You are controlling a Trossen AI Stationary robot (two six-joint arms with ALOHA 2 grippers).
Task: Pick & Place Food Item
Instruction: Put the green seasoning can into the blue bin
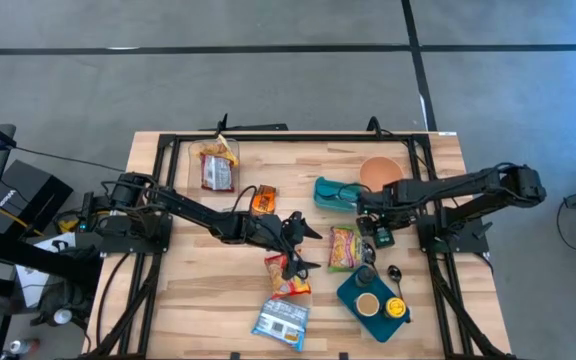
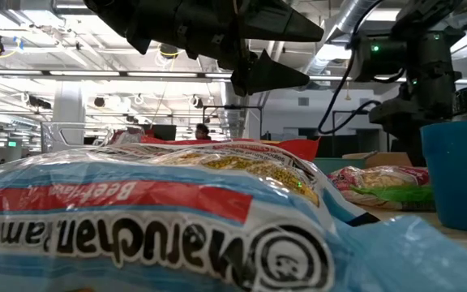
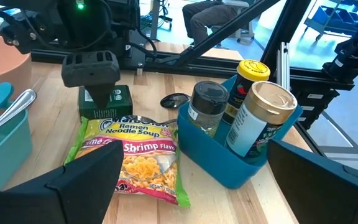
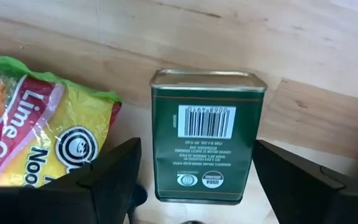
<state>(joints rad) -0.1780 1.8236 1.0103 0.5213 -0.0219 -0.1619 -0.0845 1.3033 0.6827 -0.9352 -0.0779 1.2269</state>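
1. Plainly, the right tool (image 1: 377, 229) hangs straight over the green tin (image 4: 206, 134), its two fingers spread to either side of the tin and touching nothing; the right wrist view shows bare wood between the left finger and the tin's side, so this reads as a line-up for a pinch across the narrow faces.
2. That tin lies flat on the counter (image 1: 198, 290), barcode face up, just beside the lime shrimp ramen packet (image 1: 343, 248). Lying flat gives the fingers two parallel sides to close on, which is likely why the approach comes from above.
3. The left tool (image 1: 298, 243) sits mid-counter, fingers wide apart and holding nothing, hovering above the red snack bag (image 1: 286, 274). It seems to be waiting or lining up on its own item; I cannot say which.
4. Spice jars (image 3: 247, 112) stand upright in the blue caddy (image 3: 219, 163) near the tin, packed close so they prop one another up. A dark spoon (image 3: 175, 100) lies between the caddy and the tin.
5. Farther back, a pink bowl (image 1: 380, 171) and a teal container (image 1: 336, 192) sit together; either could be the drop spot, though the task does not name one.
6. The risk is the ramen packet's edge: it lies so near the tin that one finger may catch the wrapper on closing.
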